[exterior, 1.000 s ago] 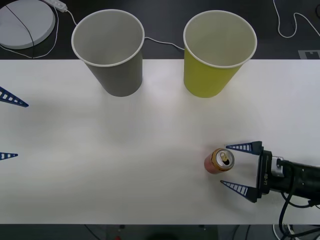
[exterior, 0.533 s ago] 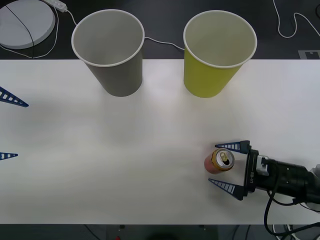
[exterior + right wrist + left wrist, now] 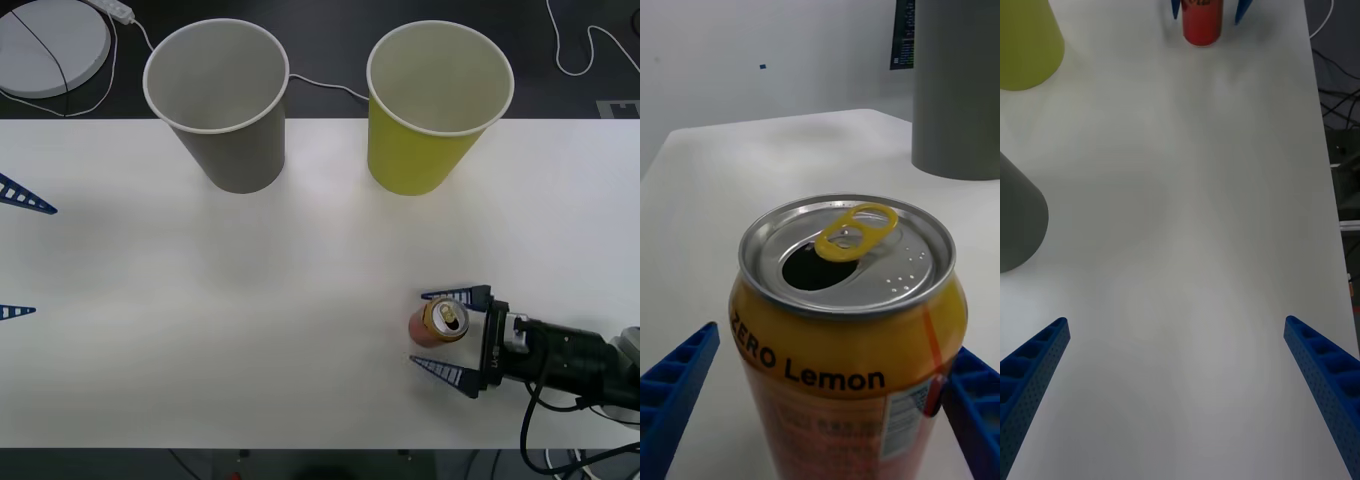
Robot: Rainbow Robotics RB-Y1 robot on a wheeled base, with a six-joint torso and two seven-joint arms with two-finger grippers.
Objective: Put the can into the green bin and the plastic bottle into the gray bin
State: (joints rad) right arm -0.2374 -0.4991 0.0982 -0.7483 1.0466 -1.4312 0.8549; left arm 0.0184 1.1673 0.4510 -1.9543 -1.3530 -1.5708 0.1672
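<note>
The can (image 3: 438,322), red-orange with a gold top, stands upright on the white table at the front right. My right gripper (image 3: 418,329) is open, with one blue finger on each side of the can and small gaps showing. Close up, the can (image 3: 850,337) sits between the fingers (image 3: 677,382) of my right gripper (image 3: 835,345). The gray bin (image 3: 235,150) stands at the back left and the green bin (image 3: 425,150) at the back right. My left gripper (image 3: 45,260) hangs open at the left edge, far from everything. The plastic bottle is out of view.
A white round disc (image 3: 45,45) and cables lie on the dark floor behind the table. The left wrist view has the can (image 3: 1202,19), the green bin (image 3: 1026,45) and the gray bin (image 3: 1019,217) far beyond my left gripper (image 3: 1176,322).
My right gripper has slid left along the table, so its open fingers now reach past the can on both sides. The can and left arm have not moved.
</note>
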